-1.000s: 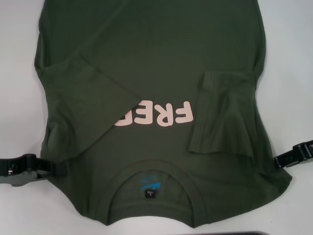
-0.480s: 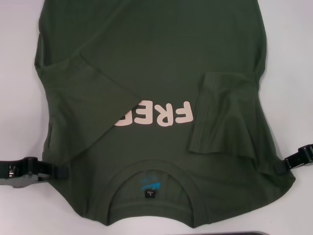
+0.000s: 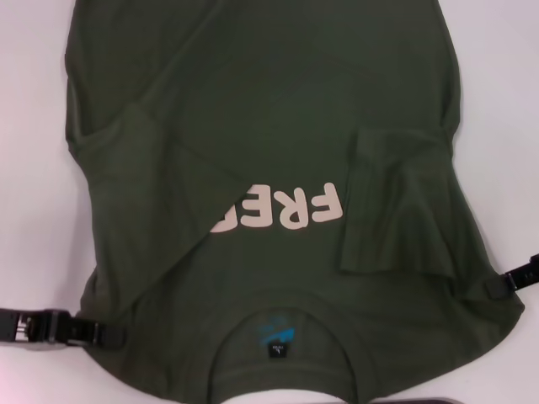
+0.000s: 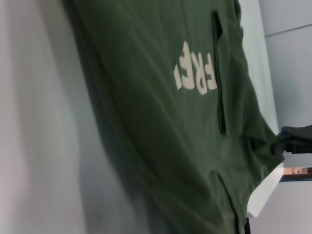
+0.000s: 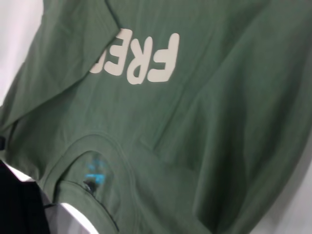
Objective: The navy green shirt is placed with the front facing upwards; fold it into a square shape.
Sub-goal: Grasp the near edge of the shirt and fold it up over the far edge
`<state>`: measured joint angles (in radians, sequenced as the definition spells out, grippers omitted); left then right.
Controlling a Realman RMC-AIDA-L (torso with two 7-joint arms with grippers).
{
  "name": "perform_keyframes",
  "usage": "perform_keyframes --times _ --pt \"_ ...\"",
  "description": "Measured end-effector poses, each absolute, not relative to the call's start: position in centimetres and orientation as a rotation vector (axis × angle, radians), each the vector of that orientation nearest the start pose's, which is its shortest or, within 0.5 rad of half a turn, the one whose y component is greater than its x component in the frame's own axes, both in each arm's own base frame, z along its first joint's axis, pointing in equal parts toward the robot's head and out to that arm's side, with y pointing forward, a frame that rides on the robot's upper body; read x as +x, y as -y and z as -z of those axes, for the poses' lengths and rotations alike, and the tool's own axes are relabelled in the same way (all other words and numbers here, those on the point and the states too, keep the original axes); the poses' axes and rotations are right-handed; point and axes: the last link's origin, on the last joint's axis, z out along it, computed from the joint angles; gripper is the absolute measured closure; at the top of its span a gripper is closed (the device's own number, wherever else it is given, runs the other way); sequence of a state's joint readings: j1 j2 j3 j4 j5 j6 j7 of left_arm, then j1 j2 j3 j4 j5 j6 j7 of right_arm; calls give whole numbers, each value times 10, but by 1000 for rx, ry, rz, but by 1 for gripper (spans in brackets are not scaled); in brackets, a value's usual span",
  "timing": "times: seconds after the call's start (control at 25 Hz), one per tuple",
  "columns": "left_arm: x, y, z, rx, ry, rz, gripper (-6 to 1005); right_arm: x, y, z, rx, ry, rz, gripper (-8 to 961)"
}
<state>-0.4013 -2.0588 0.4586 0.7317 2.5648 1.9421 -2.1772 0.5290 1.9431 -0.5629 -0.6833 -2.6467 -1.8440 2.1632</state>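
One shirt (image 3: 278, 126) lies on the white table (image 3: 34, 126), both sleeves folded inward. The left gripper (image 3: 114, 334) and right gripper (image 3: 498, 286) each pinch a shoulder edge beside the collar (image 3: 282, 307).

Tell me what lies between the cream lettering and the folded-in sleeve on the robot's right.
Head view: only plain olive cloth of the navy green shirt separates the lettering from the right sleeve; nothing else lies there.
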Motion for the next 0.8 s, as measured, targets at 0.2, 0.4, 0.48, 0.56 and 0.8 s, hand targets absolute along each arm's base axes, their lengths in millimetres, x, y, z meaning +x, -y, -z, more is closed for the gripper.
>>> perform_keyframes --times 0.2,0.4,0.48,0.56,0.8 --pt "-332 -218 -22 -2493 2160 305 988 332 -265 -53 -2618 -1890 10 942" --pt "-323 -227 -30 -2568 2073 380 987 323 -272 -68 -2665 -1780 -238 942" --pt "-317 -238 -34 -2590 2022 424 987 318 -278 -76 -2653 -1730 -352 942" --pt "-310 -251 -37 -2591 1980 464 987 313 -286 -82 -2633 -1669 -471 942" --pt "-291 -300 -26 -2503 1915 537 986 311 -306 -68 -2544 -1624 -553 943"
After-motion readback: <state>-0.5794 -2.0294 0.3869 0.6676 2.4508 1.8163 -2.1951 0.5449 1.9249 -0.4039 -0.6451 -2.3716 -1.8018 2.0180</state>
